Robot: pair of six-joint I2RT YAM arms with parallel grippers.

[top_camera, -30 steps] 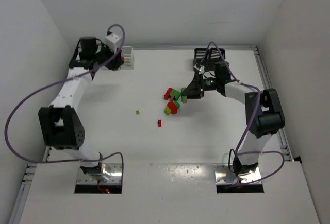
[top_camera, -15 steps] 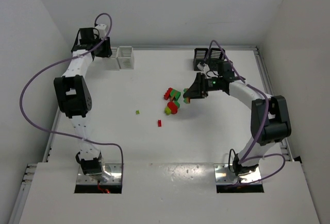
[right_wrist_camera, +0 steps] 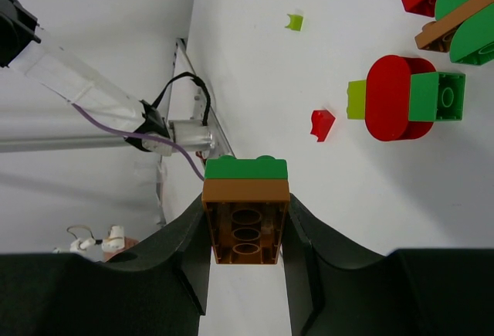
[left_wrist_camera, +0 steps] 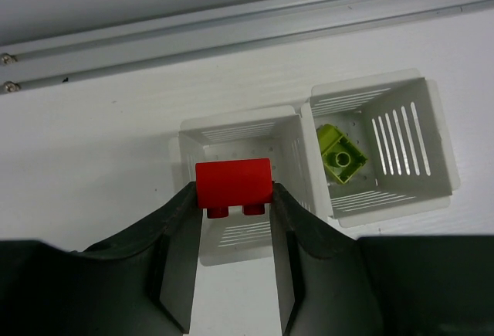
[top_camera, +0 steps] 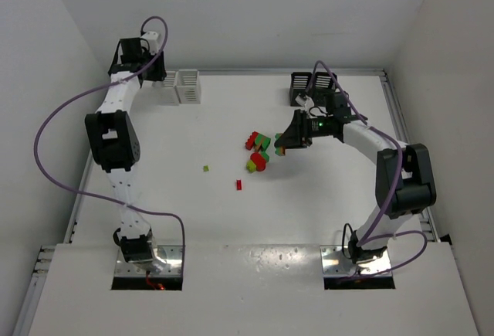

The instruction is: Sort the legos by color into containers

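Red brick (left_wrist_camera: 233,183) is pinched tight between the left gripper (left_wrist_camera: 233,197) fingers, hanging right over the opening of one of the two white bins (left_wrist_camera: 239,131), the one on the left in the wrist view. The other white bin (left_wrist_camera: 397,147) sits touching it and has a yellow-green brick (left_wrist_camera: 340,154) lying on its floor. From the top camera that pair is at the far left corner of the table (top_camera: 154,158).

Moving right, a tiny yellow-green piece (top_camera: 206,168) and a tiny red piece (top_camera: 238,184) lie loose on the table, apart from each other. Then comes the main pile (top_camera: 258,151) of red and green legos near the middle.

Just to the right of the pile, the right gripper (right_wrist_camera: 245,220) is clamped on a brown-and-green chunk (right_wrist_camera: 245,212), green layer on the brown one, held up off the table. Behind it, the two black bins (top_camera: 302,85) stand side by side at the far edge; can't tell what's in them.
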